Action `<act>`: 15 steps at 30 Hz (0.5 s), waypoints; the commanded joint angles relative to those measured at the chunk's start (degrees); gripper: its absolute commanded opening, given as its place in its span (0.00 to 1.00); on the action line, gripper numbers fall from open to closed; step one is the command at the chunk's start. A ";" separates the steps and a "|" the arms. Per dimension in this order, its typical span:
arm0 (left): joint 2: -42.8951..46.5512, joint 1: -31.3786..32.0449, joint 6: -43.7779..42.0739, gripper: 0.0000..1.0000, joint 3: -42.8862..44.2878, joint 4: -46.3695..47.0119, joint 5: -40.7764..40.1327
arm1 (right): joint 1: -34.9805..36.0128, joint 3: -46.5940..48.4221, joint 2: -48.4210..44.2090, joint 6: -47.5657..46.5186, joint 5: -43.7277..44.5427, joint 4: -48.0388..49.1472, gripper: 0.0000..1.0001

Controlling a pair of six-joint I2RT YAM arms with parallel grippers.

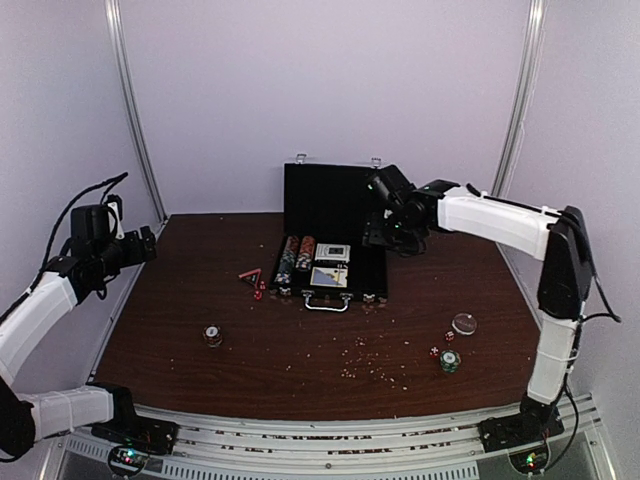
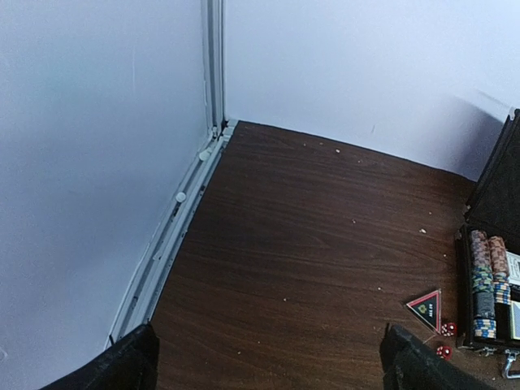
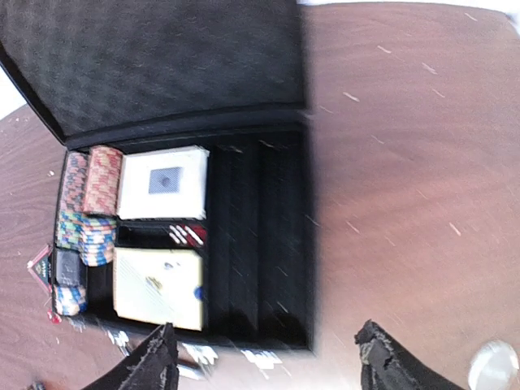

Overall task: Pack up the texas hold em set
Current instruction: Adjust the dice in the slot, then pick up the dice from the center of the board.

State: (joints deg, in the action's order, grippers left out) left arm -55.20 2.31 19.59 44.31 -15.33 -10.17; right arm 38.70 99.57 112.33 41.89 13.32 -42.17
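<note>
From above, the black rectangular briefcase-style case (image 1: 330, 200) lies open with striped poker chips (image 1: 294, 258) and card decks (image 1: 331, 266) inside. The right gripper (image 1: 380, 232) hovers at its right edge.

Left wrist: the left gripper (image 2: 272, 366) is spread wide and empty, well left of the case.

Right wrist: the jaws are released and empty above the case's bare slots.

A table (image 1: 200, 300) with a dark brown wood-grain top spans the space between three plain, matte walls. The back wall (image 1: 330, 80), left wall (image 1: 50, 110) and right wall (image 1: 600, 110) are whitish with a faint lilac cast. A silver metal upright (image 1: 137, 120) stands in the rear left corner and a second upright (image 1: 519, 100) in the rear right. Pale crumbs (image 1: 375, 372) (thickest toward the near edge) speckle the wood. A ribbed aluminium rail (image 1: 330, 425) runs along the table's near side. The light is soft and even, and shadows are faint.
</note>
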 commanded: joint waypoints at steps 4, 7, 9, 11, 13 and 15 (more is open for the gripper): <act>-0.13 0.22 -1.13 0.98 -0.63 0.47 0.23 | -0.29 -25.21 -16.42 11.00 -0.03 -1.45 0.72; -0.62 0.24 -0.57 0.98 -0.63 1.14 0.71 | -0.29 -31.59 -20.25 13.86 -1.73 -1.83 0.68; -1.15 0.20 0.07 0.98 -0.78 1.83 1.53 | -0.33 -34.08 -21.25 14.37 -2.40 -3.00 0.67; -1.90 0.24 0.71 0.98 -1.01 2.56 2.39 | -1.09 -35.49 -20.96 15.06 -2.57 -5.80 0.63; -2.68 0.24 1.13 0.98 -1.07 3.16 3.07 | -1.95 -36.34 -20.44 15.77 -3.27 -8.32 0.59; -3.55 0.24 1.32 0.98 -0.80 3.29 3.23 | -2.13 -36.68 -20.72 16.48 -3.47 -9.60 0.58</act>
State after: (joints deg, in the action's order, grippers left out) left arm -57.17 2.31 19.86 43.83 -15.05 -8.64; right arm 37.60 63.81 92.97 55.33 10.35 -47.42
